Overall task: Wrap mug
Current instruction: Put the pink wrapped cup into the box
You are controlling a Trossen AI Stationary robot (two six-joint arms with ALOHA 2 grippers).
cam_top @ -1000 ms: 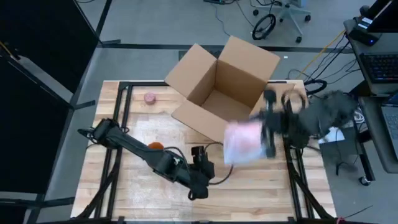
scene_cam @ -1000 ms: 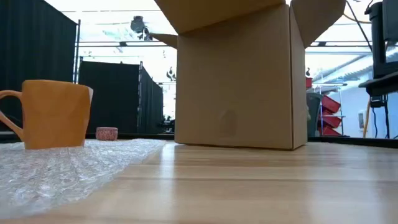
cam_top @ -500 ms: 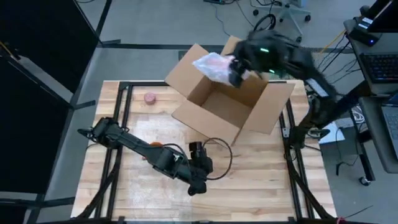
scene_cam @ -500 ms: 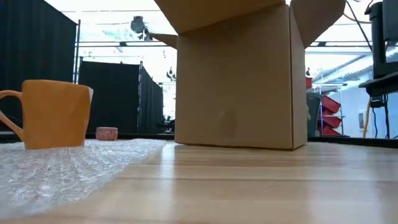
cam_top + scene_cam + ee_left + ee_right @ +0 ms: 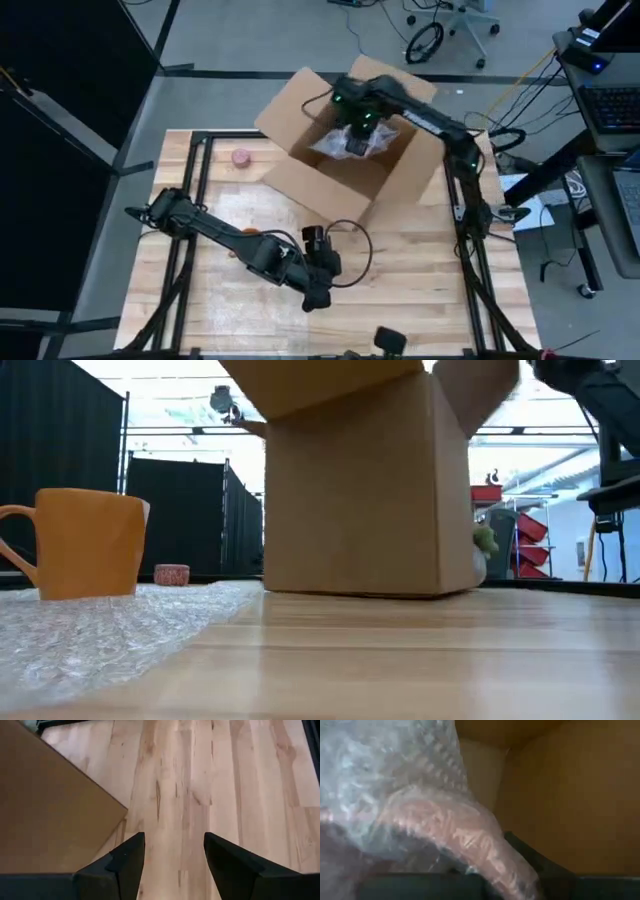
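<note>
A bundle of clear bubble wrap with something pinkish inside (image 5: pixel 352 143) is inside the open cardboard box (image 5: pixel 300 165) at the table's far middle. My right gripper (image 5: pixel 357 128) reaches down into the box and is shut on it. About the left half of the right wrist view is filled by the bundle (image 5: pixel 445 830). An orange mug (image 5: pixel 85 545) stands upright on a flat bubble-wrap sheet (image 5: pixel 100 630) at the table's left. Only a bit of the mug (image 5: pixel 250 234) shows behind the left arm. My left gripper (image 5: pixel 174 842) is open over bare wood near the table's front middle (image 5: pixel 313 298). My right gripper holds the bubble-wrapped bundle from above, inside the box. The wrap (image 5: pixel 410 785) covers the fingers in the wrist view, so the part held and the kind of hold do not show. Whether the bundle rests on the box floor I cannot tell.
A small pink object (image 5: pixel 241 156) lies at the far left of the table. The box's flaps (image 5: pixel 45 810) stand open, one lying near my left gripper. A small dark object (image 5: pixel 388 340) sits at the near edge. Bare wood (image 5: pixel 420 280) lies right of the left arm.
My right gripper has carried the wrapped bundle from the box's right side up over the box's far edge and down into the box. The box has shifted a little toward the table's left.
</note>
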